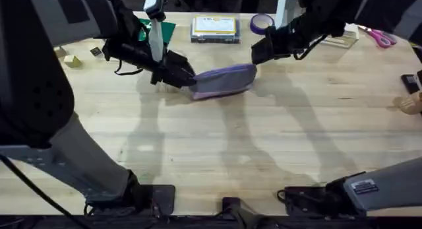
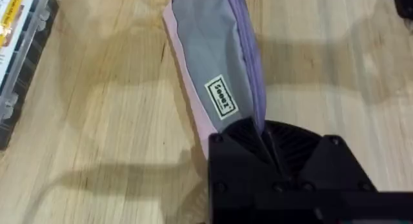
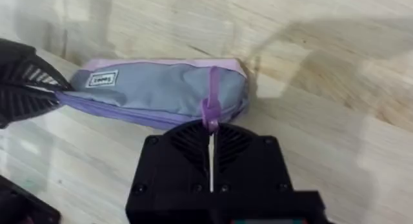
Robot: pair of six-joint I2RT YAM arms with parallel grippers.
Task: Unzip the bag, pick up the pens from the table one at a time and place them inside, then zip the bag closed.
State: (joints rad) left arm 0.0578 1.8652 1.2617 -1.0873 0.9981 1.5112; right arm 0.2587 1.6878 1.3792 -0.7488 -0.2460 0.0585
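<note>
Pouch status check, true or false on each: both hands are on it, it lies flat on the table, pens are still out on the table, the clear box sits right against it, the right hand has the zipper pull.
1. Both hands grip the pouch, one at each end. True: left hand at one end, right hand at the other.
2. The right hand is shut on the zipper pull. True.
3. The clear box touches the pouch. False: it sits apart, farther back on the table.
4. Two pens lie on the table beside the pouch. False: no pens are visible on the table.
5. The pouch carries a small label on its grey band. True.
</note>
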